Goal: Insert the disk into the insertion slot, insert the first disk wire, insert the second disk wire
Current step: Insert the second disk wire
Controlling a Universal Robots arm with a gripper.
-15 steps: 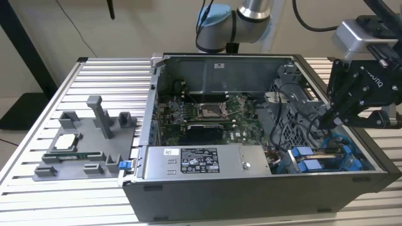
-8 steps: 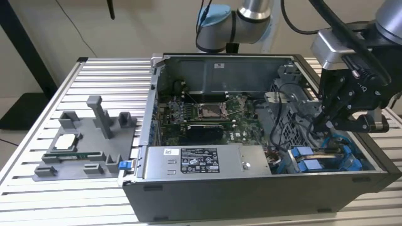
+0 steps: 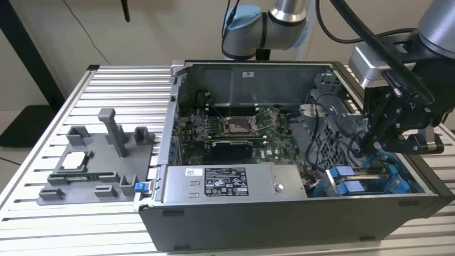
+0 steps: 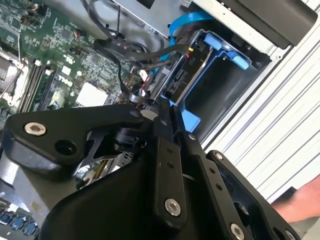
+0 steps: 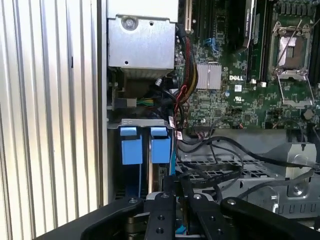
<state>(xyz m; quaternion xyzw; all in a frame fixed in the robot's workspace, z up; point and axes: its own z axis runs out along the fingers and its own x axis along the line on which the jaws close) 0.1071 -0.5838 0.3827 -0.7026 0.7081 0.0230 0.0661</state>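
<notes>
Open computer case (image 3: pixel 284 213) on a slatted metal bench (image 3: pixel 42 224). The grey power supply box (image 3: pixel 224 184) at the near side carries a white label with dark print. A small white sticker (image 3: pixel 248 74) is on the far inner wall. The motherboard (image 3: pixel 235 133) has white lettering beside its heatsink in the first wrist view.

The gripper (image 3: pixel 370 146) hangs over the near-right corner of the case, above the insertion slot (image 3: pixel 370 178). In both wrist views the fingers (image 4: pixel 159 131) are drawn close together, with barely a gap. Their tips are among the black wires (image 4: pixel 127 95) at the end of the disk (image 4: pixel 172 82). Whether a wire is pinched between them cannot be told.

The disk sits inside the slot in its blue frame, standing on edge. Its connector end faces the motherboard and its long axis runs from there back into the bay. Red and black wires already reach that end. Beside it is a blue-framed bay (image 4: pixel 225 80) that looks hollow. Two blue tabs (image 5: pixel 131 150) show at the cage mouth in the first wrist view.

A grey fixture (image 3: pixel 99 170) with a chip (image 3: pixel 74 160) lies on the bench, left of the case.
</notes>
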